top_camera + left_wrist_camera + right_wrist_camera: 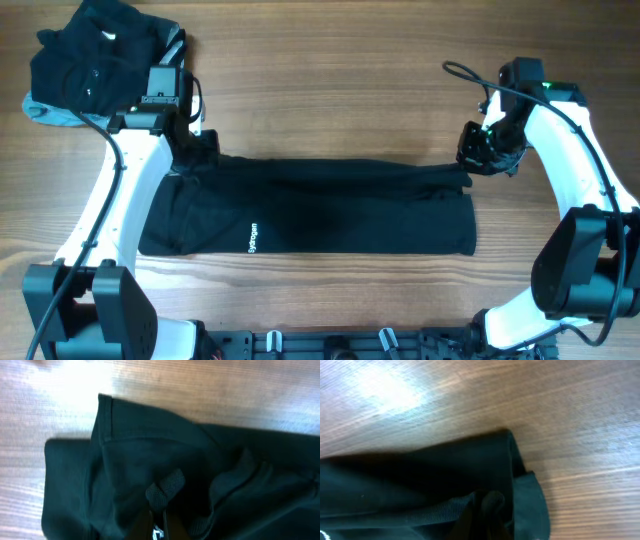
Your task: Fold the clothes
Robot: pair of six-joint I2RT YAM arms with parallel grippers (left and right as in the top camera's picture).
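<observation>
Overhead view, and here's my soft black shirt [310,210], lying as a long folded band across the middle of the brown wooden bench [330,80], with a white logo mark [253,237] near its front edge, left of centre. My left tool [197,150] sits on the band's far left corner and my right tool [478,152] on its far right corner. Both are clenched on the shirt. The left wrist view shows a ribbed strip of cloth [165,487] bunched right at the tips, and the right wrist view shows the hem puckered up in the same way. At the far left corner of the bench, just behind my left arm, sits the stack of folded black clothes [95,55], its light grey-blue edge [40,108] peeking out.

Now the worries. Each pinch looks small, so a quick lift could let a corner slip free and leave the fold skewed. The cloth is too dark to tell how many layers I hold. If it's only the top one, the band will peel open as I raise it. Uneven travel between my two tools would twist it. And my left arm is close to that stack, so a wide swing could knock it over.
</observation>
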